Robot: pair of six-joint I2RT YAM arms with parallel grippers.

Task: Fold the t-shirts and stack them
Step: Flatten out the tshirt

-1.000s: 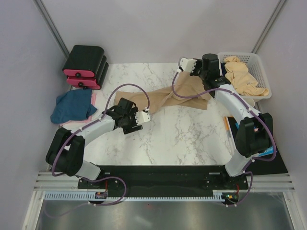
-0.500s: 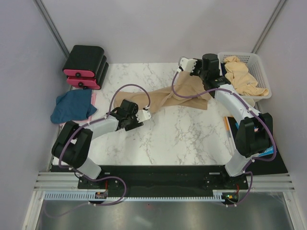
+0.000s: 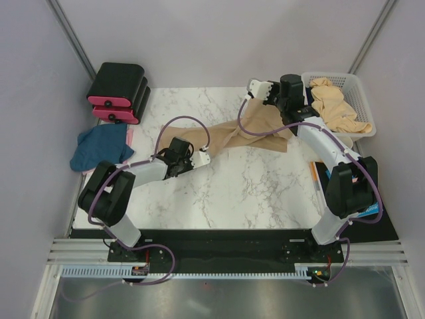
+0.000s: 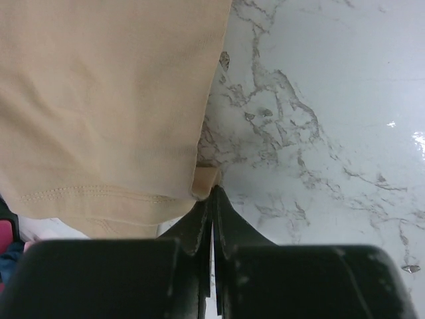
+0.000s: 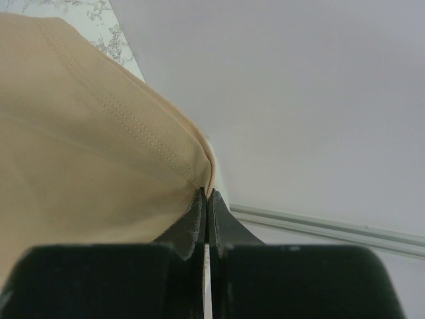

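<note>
A tan t-shirt lies stretched diagonally across the marble counter, held at both ends.
My left hand is closed on its near-left hem corner; my right hand (raised, far right) pinches the opposite corner.

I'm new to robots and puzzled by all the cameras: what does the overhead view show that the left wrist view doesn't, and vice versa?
Only overhead: the right claw holding the far end of the tan t-shirt, the white basket of shirts, the blue shirt, the black-and-pink boxes. Only the left wrist: the stitched hem up close, the left claw pinched shut on its corner. Both: the tan t-shirt on the marble table.
</note>
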